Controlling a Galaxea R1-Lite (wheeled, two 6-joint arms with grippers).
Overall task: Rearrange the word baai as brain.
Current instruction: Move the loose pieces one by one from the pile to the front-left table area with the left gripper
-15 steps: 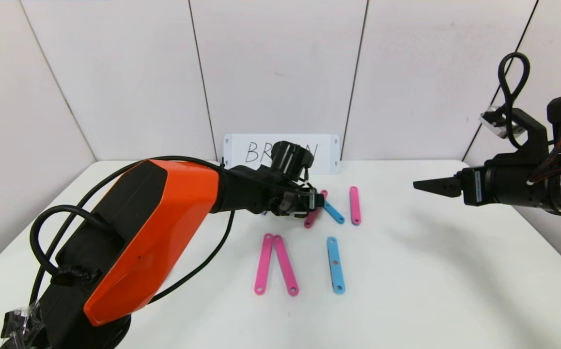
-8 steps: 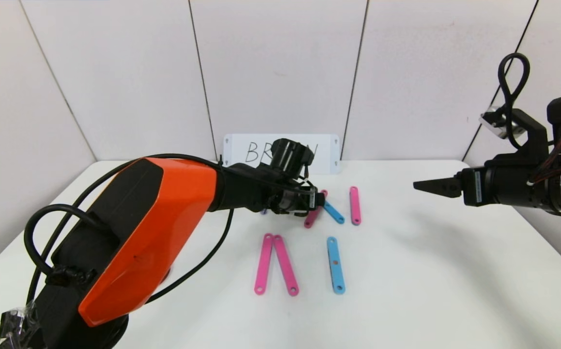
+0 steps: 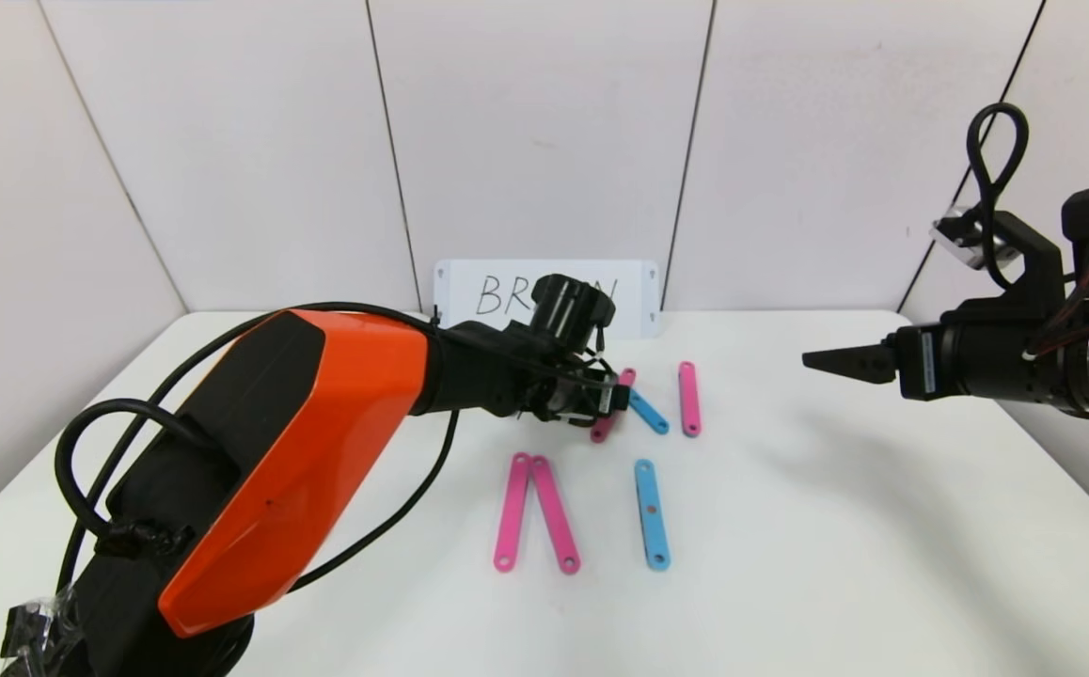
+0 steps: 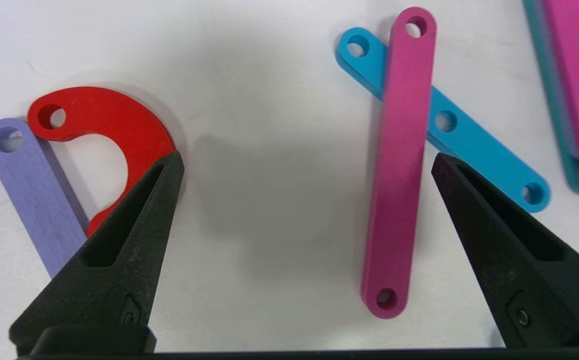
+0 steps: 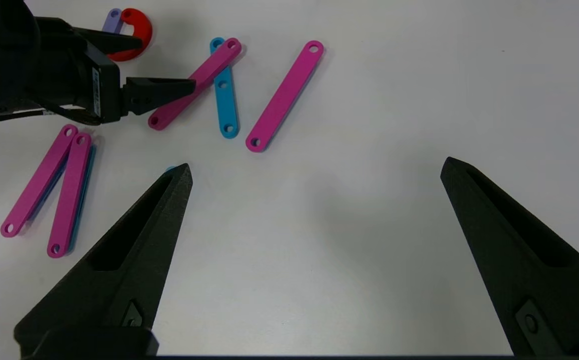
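Here, the left gripper (image 4: 307, 160) is held wide open and empty low over the table (image 3: 836, 527), between the red curve (image 4: 114, 125) and a pink bar (image 4: 399, 165) crossed over a blue bar (image 4: 474, 145). The right gripper (image 5: 314, 170) is parked open, well apart; three of the remaining bars are spread nearer the robot.

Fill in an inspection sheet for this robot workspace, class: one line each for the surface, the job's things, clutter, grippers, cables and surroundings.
Surface: white table, no marks seen.
Job's things: pink bar lying across a blue bar; red curve touching a purple bar; another pink bar beside them; two pink bars meeting in a narrow V; lone blue bar near the front.
Clutter: nothing seen.
Grippers: left gripper open, low over the crossed bars; right gripper open, held above bare table at the right.
Cables: black cable looping along the left arm.
Surroundings: white wall panels; handwritten card at the table's back edge.
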